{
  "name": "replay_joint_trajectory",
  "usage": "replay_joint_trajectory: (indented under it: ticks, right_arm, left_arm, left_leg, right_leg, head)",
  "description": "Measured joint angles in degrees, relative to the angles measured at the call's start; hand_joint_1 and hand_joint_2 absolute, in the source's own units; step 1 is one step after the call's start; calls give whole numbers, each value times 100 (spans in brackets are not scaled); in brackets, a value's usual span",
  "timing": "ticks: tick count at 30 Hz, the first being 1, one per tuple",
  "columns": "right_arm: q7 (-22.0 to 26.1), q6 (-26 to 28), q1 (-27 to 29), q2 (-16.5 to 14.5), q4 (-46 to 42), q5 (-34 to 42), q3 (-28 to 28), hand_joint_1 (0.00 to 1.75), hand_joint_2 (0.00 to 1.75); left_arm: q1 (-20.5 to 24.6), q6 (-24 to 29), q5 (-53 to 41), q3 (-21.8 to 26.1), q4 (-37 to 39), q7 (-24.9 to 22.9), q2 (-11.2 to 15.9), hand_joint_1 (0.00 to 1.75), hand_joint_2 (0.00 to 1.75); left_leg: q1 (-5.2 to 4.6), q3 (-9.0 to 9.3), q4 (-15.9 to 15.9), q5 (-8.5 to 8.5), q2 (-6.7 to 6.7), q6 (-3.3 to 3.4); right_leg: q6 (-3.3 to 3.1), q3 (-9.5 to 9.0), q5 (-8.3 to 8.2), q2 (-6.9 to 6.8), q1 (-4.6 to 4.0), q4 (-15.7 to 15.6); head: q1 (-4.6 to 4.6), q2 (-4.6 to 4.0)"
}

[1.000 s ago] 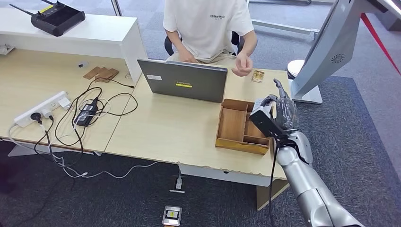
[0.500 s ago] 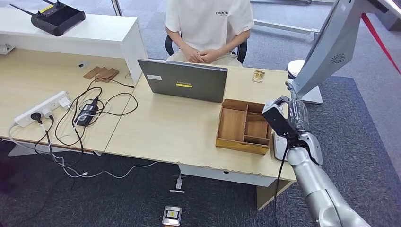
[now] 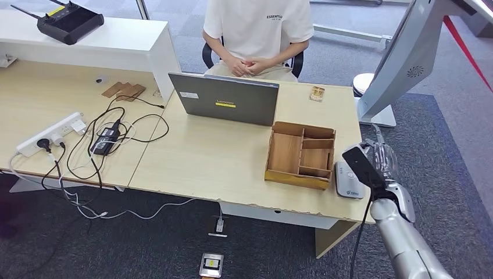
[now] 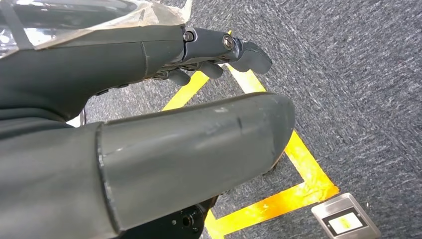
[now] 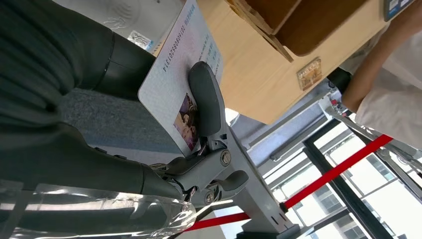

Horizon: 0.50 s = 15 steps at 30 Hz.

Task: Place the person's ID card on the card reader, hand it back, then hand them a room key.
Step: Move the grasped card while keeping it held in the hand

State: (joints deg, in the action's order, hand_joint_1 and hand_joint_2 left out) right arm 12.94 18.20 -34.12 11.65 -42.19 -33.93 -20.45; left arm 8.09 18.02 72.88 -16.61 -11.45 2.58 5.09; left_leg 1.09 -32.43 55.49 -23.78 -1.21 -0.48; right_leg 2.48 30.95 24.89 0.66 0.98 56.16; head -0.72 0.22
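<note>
The right hand (image 3: 381, 160) pinches the ID card (image 5: 181, 87) between thumb and fingers, near the white card reader (image 3: 347, 180) on the bench (image 3: 221, 163); the card's orientation is unclear.

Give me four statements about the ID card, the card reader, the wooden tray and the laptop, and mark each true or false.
1. The right hand holds the ID card. True.
2. The ID card lies flat on the card reader. False: it is in the hand, off the reader.
3. The card reader sits beside the wooden tray. True.
4. The laptop is shut flat. False: its lid stands open, towards the person.
</note>
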Motion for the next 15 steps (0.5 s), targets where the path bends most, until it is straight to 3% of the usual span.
replay_joint_trajectory:
  ticks: [15]
  right_arm:
    - [-150,-76,397,54,-8,-108,24,175,175]
  left_arm:
    - [2,16,168,56,0,-124,33,0,0]
  left_leg:
    - [0,-1,0,0,2,0]
  right_leg:
    - [0,0,0,0,0,0]
  head:
    - [0,0]
